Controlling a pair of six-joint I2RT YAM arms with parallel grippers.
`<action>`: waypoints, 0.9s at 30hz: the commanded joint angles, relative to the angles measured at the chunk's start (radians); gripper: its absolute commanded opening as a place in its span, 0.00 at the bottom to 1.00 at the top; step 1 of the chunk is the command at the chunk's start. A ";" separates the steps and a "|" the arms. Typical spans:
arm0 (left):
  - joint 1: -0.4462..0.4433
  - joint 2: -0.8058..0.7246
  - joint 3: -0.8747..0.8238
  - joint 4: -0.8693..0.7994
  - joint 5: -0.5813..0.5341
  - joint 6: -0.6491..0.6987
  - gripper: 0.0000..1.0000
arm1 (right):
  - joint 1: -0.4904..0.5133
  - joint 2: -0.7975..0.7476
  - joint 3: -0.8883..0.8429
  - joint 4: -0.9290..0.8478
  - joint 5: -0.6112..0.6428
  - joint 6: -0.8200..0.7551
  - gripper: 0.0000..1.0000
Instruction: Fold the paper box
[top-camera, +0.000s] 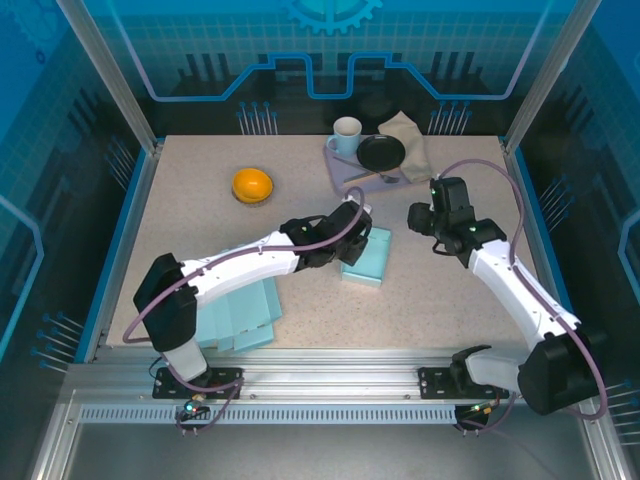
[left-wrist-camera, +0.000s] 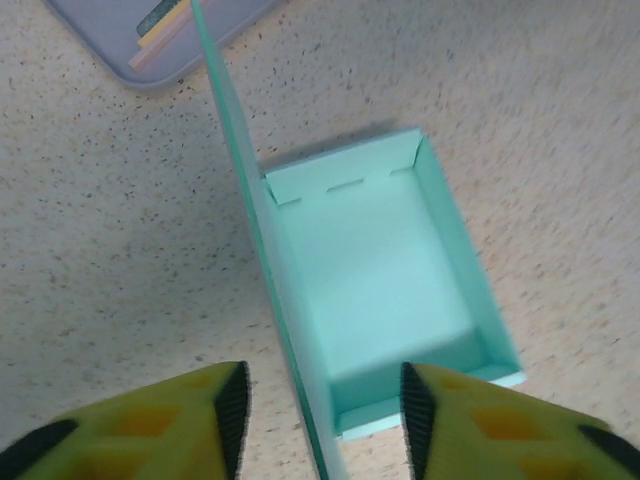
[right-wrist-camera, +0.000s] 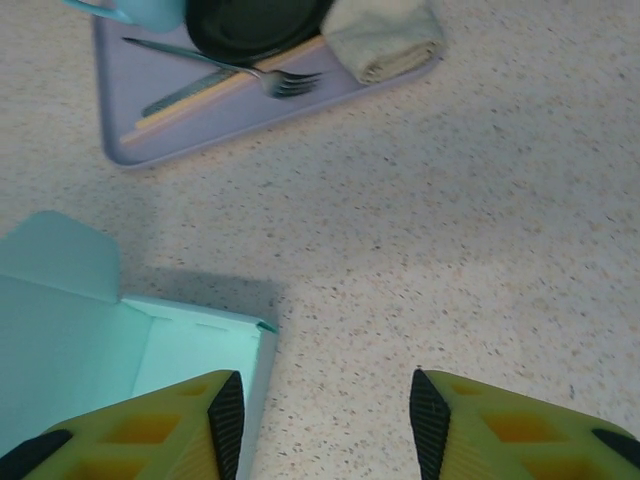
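Observation:
The teal paper box (top-camera: 367, 255) lies on the table's middle as an open tray (left-wrist-camera: 390, 290). Its long lid panel (left-wrist-camera: 235, 150) stands upright on the left side, seen edge-on in the left wrist view. My left gripper (left-wrist-camera: 323, 405) hangs over the box's near end, open, its jaws straddling that panel's lower edge without touching it. In the top view my left gripper (top-camera: 358, 215) is at the box's left edge. My right gripper (top-camera: 420, 218) hovers to the right of the box. It is open (right-wrist-camera: 320, 420) over bare table, the box's corner (right-wrist-camera: 190, 350) beside its left finger.
A lilac tray (top-camera: 340, 170) at the back holds a mug (top-camera: 346, 136), a black plate (top-camera: 381, 152), a fork (right-wrist-camera: 270, 80) and a folded cloth (top-camera: 410, 140). An orange bowl (top-camera: 252, 185) sits back left. Flat teal sheets (top-camera: 240, 315) lie near the left arm's base.

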 joint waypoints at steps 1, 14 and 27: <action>0.021 0.004 0.047 -0.056 -0.007 0.169 0.20 | -0.013 -0.032 -0.003 0.099 -0.134 -0.115 0.51; 0.121 -0.287 -0.163 0.022 0.295 0.688 0.00 | -0.149 0.051 0.016 0.356 -0.867 -0.819 0.55; 0.236 -0.539 -0.358 0.177 0.508 0.995 0.00 | -0.108 0.167 0.045 0.065 -1.041 -1.342 0.55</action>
